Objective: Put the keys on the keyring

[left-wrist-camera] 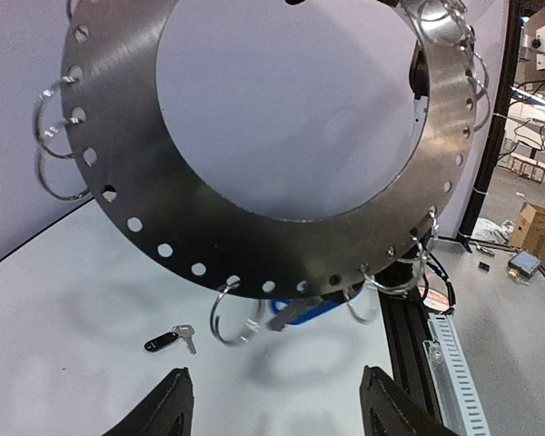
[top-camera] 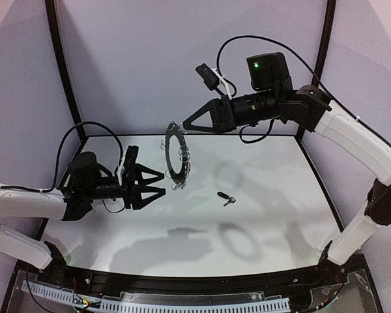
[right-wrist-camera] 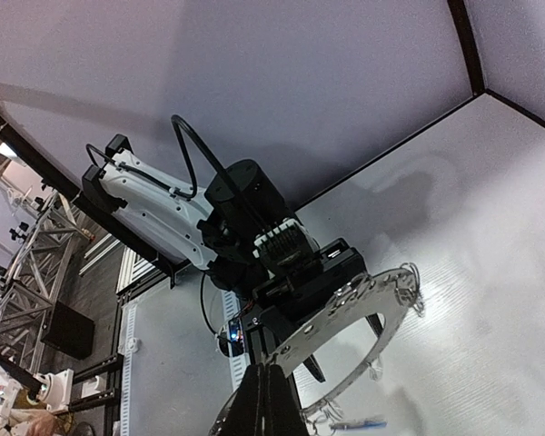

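The keyring (top-camera: 169,160) is a flat grey disc with wire loops. It hangs upright in the air above the table. My right gripper (top-camera: 177,126) is shut on its top rim, as the right wrist view (right-wrist-camera: 274,374) also shows. The blue-headed key (left-wrist-camera: 307,312) hangs from a loop at the ring's lower rim. The black-headed key (top-camera: 227,198) lies on the table to the right of the ring, and it also shows in the left wrist view (left-wrist-camera: 164,341). My left gripper (top-camera: 158,183) is open and empty, just left of the ring's lower edge, pointing at it.
The white table (top-camera: 267,195) has black frame posts at its back corners. The left arm (right-wrist-camera: 163,213) fills the middle of the right wrist view behind the ring (right-wrist-camera: 345,304).
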Controlling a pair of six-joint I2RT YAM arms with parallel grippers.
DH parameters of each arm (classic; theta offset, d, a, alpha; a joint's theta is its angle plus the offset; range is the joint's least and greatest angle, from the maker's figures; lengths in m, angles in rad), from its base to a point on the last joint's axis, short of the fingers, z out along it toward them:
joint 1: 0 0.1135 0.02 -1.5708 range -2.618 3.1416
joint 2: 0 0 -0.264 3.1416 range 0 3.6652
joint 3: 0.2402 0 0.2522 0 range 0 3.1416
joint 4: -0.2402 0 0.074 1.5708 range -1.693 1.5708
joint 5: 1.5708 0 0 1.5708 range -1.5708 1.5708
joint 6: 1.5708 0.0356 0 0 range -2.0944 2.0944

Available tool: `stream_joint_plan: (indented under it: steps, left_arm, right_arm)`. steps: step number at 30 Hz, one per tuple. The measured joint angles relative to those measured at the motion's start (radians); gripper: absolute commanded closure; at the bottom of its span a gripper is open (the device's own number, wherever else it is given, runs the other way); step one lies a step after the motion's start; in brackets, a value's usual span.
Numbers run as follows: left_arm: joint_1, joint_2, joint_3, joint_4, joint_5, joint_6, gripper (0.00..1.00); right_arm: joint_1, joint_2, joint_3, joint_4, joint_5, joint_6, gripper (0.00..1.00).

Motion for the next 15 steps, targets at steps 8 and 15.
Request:
stream_joint_plan:
  steps: [8, 15]
  left_arm:
    - [-0.001, 0.037, 0.023, 0.045, -0.013, 0.023, 0.20]
    - [-0.001, 0.083, 0.029, 0.139, -0.032, 0.014, 0.26]
  right_arm:
    - [0.000, 0.001, 0.031, 0.002, -0.018, 0.006, 1.00]
    - [0.000, 0.002, 0.033, 0.002, -0.031, 0.023, 1.00]
